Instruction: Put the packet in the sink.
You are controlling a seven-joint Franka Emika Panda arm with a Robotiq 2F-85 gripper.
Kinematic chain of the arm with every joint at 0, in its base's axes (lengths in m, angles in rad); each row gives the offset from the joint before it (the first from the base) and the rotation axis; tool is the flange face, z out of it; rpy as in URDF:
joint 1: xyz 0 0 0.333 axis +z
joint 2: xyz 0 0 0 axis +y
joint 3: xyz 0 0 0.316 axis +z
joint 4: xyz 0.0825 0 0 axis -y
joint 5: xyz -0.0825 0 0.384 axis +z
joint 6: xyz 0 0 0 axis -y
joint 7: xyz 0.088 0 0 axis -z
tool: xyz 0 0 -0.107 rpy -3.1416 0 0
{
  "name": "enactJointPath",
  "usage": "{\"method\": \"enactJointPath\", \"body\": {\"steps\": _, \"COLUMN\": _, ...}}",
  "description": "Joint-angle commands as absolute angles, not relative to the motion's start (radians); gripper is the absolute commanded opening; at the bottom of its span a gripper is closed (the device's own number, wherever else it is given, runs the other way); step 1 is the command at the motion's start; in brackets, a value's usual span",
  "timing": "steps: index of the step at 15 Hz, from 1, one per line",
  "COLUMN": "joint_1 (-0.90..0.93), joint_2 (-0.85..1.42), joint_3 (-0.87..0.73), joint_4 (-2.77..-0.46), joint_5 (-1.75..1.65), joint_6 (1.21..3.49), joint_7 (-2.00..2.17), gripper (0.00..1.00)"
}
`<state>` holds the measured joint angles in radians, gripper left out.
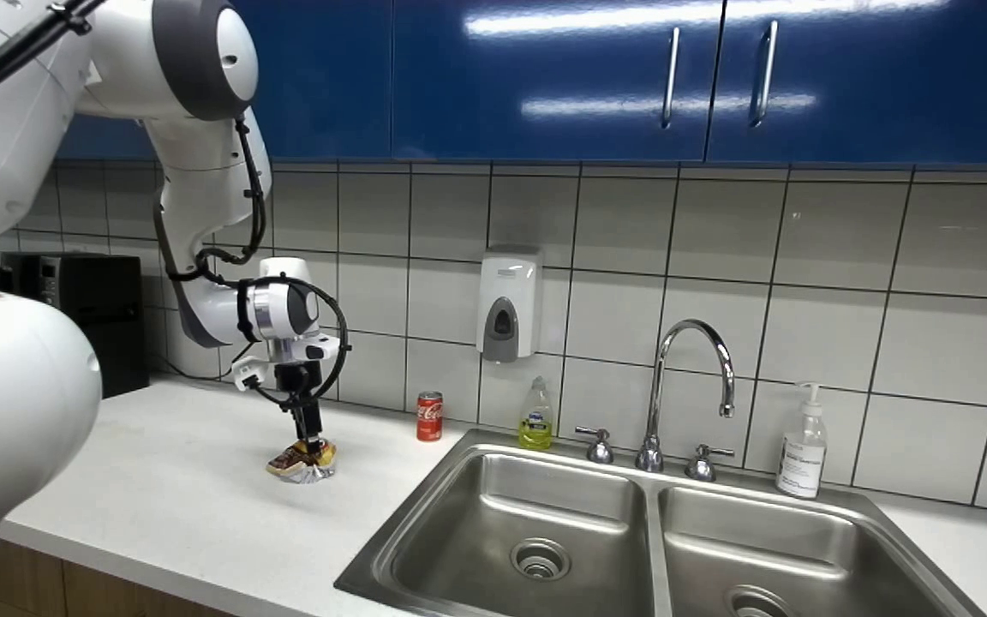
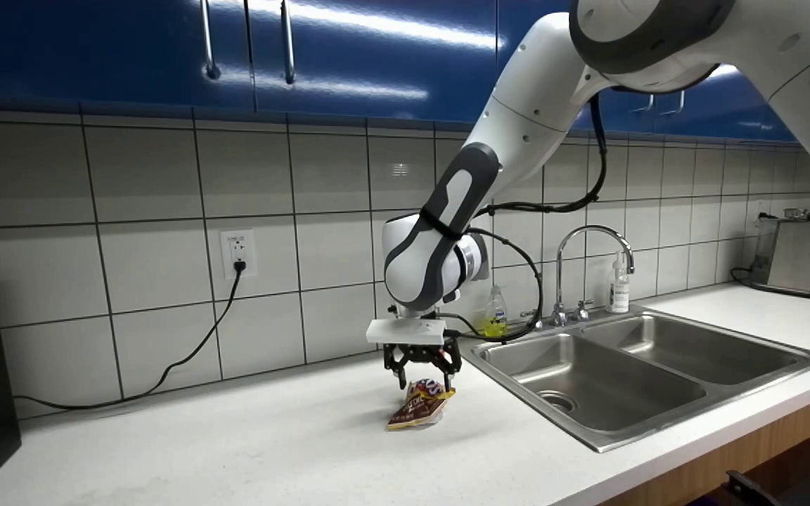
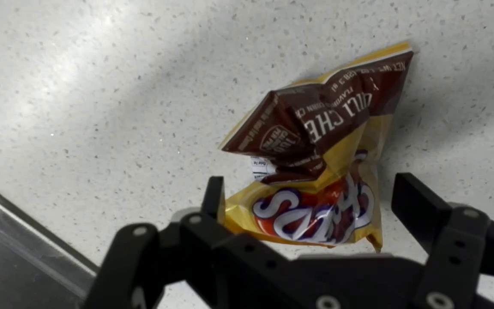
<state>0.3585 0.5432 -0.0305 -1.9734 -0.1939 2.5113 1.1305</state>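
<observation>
Currently, the black two-fingered gripper (image 2: 425, 383) is straddling the crinkled yellow, red and brown snack packet (image 3: 322, 165), which is lying on the white speckled surface (image 1: 168, 480), apart from the stainless-steel double-basin sink (image 1: 656, 548). The jaws are standing spread, one apparently touching the packet's yellow edge, the other clear of it. Closing off-centre could be shoving it sideways; pinching only a loose fold could be letting it slip before the sink.

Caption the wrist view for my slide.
Open fingers straddle a crumpled snack packet on the speckled countertop, the sink rim at lower left.
</observation>
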Motion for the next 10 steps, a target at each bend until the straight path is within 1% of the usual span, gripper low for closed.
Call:
{"method": "enactJointPath", "body": {"steps": 1, "joint_1": 0.373, "joint_2": 0.561, "joint_3": -0.046, "joint_4": -1.944, "joint_5": -0.197, "joint_6": 2.494, "joint_7": 1.163, "gripper": 0.74}}
{"method": "enactJointPath", "body": {"steps": 4, "joint_1": 0.375, "joint_2": 0.567, "joint_3": -0.050, "joint_4": -1.939, "joint_5": -0.198, "joint_6": 2.495, "joint_7": 1.163, "gripper": 0.49}}
{"method": "enactJointPath", "body": {"steps": 9, "joint_1": 0.381, "joint_2": 0.572, "joint_3": -0.052, "joint_4": -1.937, "joint_5": -0.201, "joint_6": 2.497, "joint_7": 1.165, "gripper": 0.11}}
{"method": "enactJointPath", "body": {"steps": 10, "joint_1": 0.383, "joint_2": 0.573, "joint_3": -0.052, "joint_4": -1.937, "joint_5": -0.201, "joint_6": 2.497, "joint_7": 1.166, "gripper": 0.02}}
